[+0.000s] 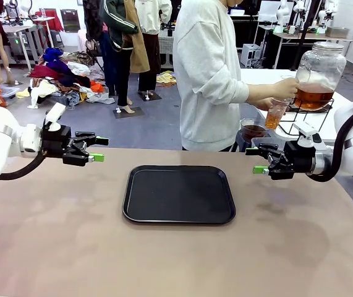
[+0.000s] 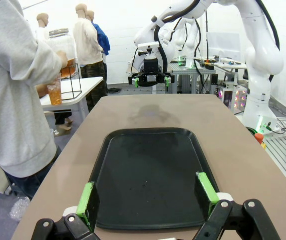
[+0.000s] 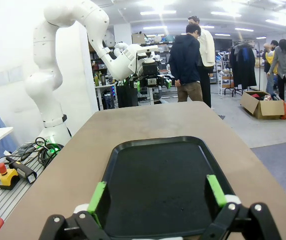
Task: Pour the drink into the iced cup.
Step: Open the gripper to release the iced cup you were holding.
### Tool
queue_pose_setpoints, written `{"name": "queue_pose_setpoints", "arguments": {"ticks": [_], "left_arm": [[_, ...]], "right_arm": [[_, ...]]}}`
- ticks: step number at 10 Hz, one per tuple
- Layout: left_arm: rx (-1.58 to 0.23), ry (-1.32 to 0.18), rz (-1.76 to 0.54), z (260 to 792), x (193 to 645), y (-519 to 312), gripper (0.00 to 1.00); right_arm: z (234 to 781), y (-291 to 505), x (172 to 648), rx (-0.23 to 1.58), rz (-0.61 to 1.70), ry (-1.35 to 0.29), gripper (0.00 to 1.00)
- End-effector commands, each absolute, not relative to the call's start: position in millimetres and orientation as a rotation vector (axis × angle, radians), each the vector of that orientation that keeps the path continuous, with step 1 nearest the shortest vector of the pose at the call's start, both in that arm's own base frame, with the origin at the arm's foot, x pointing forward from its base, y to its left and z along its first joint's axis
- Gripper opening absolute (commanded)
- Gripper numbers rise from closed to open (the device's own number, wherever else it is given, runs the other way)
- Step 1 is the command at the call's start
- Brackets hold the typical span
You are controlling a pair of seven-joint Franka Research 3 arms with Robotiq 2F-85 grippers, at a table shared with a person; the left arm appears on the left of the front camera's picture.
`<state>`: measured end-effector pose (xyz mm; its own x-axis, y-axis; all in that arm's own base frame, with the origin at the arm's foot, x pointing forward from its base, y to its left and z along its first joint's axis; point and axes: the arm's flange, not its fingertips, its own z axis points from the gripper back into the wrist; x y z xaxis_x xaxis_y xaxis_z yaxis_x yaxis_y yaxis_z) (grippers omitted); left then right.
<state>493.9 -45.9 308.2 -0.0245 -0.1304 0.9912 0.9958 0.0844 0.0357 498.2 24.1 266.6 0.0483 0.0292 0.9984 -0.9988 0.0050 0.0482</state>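
Note:
Across the table, a person's hand holds a clear cup (image 1: 276,115) under the tap of a glass dispenser jar (image 1: 317,67). The amber drink (image 1: 312,96) fills the jar's lower part and part of the cup; the left wrist view catches that cup (image 2: 55,93) too. The iced cup is out of view. My left gripper (image 1: 96,149) hovers open left of the black tray (image 1: 179,193), nothing between its green pads (image 2: 86,197). To the right of the tray, my right gripper (image 1: 258,159) is open and empty, its pads (image 3: 215,190) facing the tray (image 3: 163,185).
A small cup of darker brown liquid (image 1: 252,131) stands past the far table edge near the person. The jar sits on a black wire stand (image 1: 300,120) on a white side table. The brown tabletop (image 1: 71,247) lies bare around the tray.

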Motion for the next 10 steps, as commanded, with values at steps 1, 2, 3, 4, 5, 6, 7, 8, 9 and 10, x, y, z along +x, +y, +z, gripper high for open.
{"name": "queue_pose_setpoints", "arguments": {"ticks": [1,2,3,4,5,6,7,8,9,10], "left_arm": [[-1.038,-1.182,-1.214,310.2,493.5,-46.5,1.0],[-1.038,-1.182,-1.214,310.2,493.5,-46.5,1.0],[-1.038,-1.182,-1.214,310.2,493.5,-46.5,1.0],[-1.038,-1.182,-1.214,310.2,493.5,-46.5,1.0],[-1.038,-1.182,-1.214,310.2,493.5,-46.5,1.0],[-1.038,-1.182,-1.214,310.2,493.5,-46.5,1.0],[-1.038,-1.182,-1.214,310.2,493.5,-46.5,1.0],[-1.038,-1.182,-1.214,310.2,493.5,-46.5,1.0],[-1.038,-1.182,-1.214,310.2,493.5,-46.5,1.0],[-1.038,-1.182,-1.214,310.2,493.5,-46.5,1.0]], "right_arm": [[270.8,24.2,500.6,1.212,1.184,-1.149,1.0],[270.8,24.2,500.6,1.212,1.184,-1.149,1.0],[270.8,24.2,500.6,1.212,1.184,-1.149,1.0],[270.8,24.2,500.6,1.212,1.184,-1.149,1.0],[270.8,24.2,500.6,1.212,1.184,-1.149,1.0],[270.8,24.2,500.6,1.212,1.184,-1.149,1.0],[270.8,24.2,500.6,1.212,1.184,-1.149,1.0],[270.8,24.2,500.6,1.212,1.184,-1.149,1.0],[270.8,24.2,500.6,1.212,1.184,-1.149,1.0],[270.8,24.2,500.6,1.212,1.184,-1.149,1.0]]}}
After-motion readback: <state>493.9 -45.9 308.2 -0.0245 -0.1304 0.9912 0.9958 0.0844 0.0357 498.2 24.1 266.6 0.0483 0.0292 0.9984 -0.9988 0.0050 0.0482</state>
